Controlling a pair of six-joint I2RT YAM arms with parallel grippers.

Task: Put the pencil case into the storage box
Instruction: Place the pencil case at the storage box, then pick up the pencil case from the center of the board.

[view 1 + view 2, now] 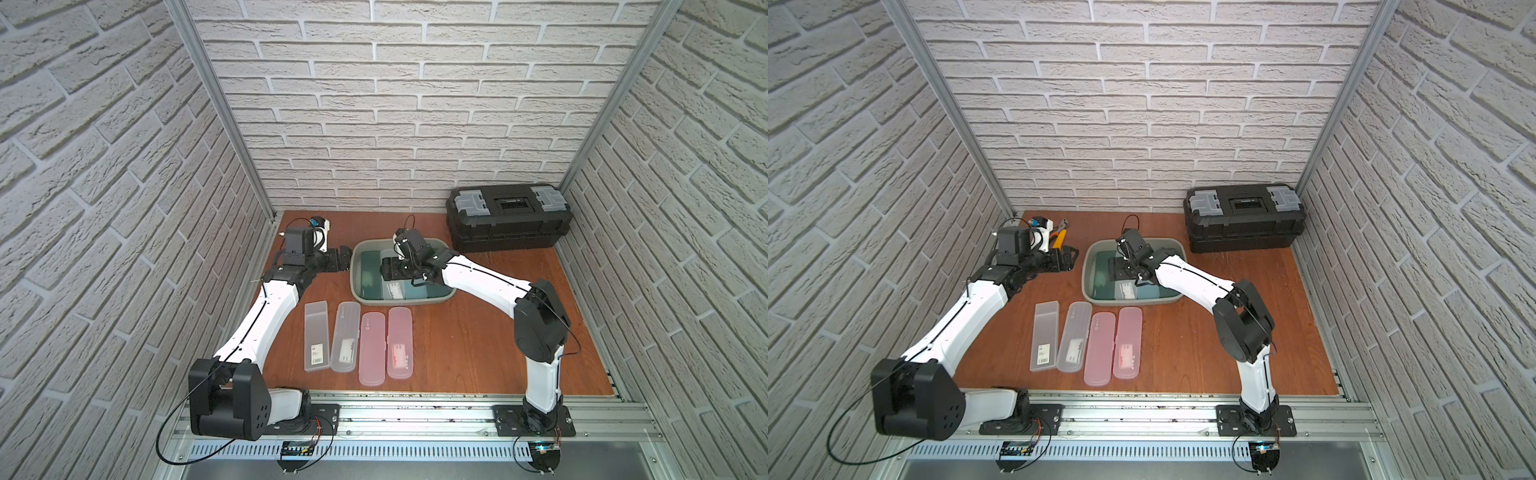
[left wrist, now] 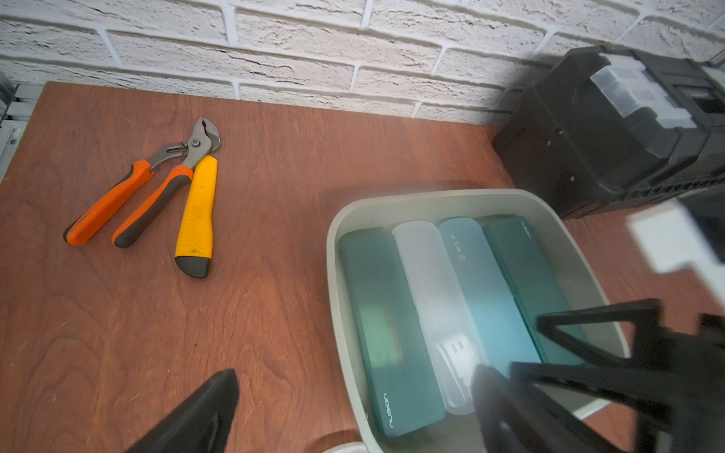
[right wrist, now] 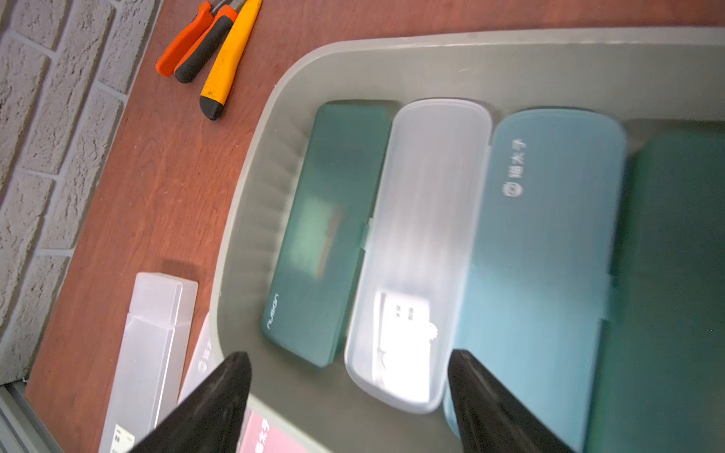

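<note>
The storage box (image 1: 356, 266) (image 1: 1088, 270), a grey-green tub, stands mid-table. Side by side in it lie a dark green pencil case (image 3: 333, 235), a frosted white one (image 3: 423, 235), a light blue one (image 3: 549, 255) and another dark green one (image 3: 674, 274). My right gripper (image 3: 349, 353) (image 1: 386, 270) hovers over the box, open, with nothing between its fingers; the white case's end lies just below it. My left gripper (image 2: 357, 368) (image 1: 344, 259) is open beside the box's left rim (image 2: 337, 313), holding nothing.
In front of the box lie two clear pencil cases (image 1: 316, 336) (image 1: 345, 336) and two pink ones (image 1: 372, 349) (image 1: 400, 343). A black toolbox (image 1: 509, 218) stands at the back right. Orange pliers (image 2: 157, 184) and a yellow-handled tool (image 2: 198, 215) lie at the back left.
</note>
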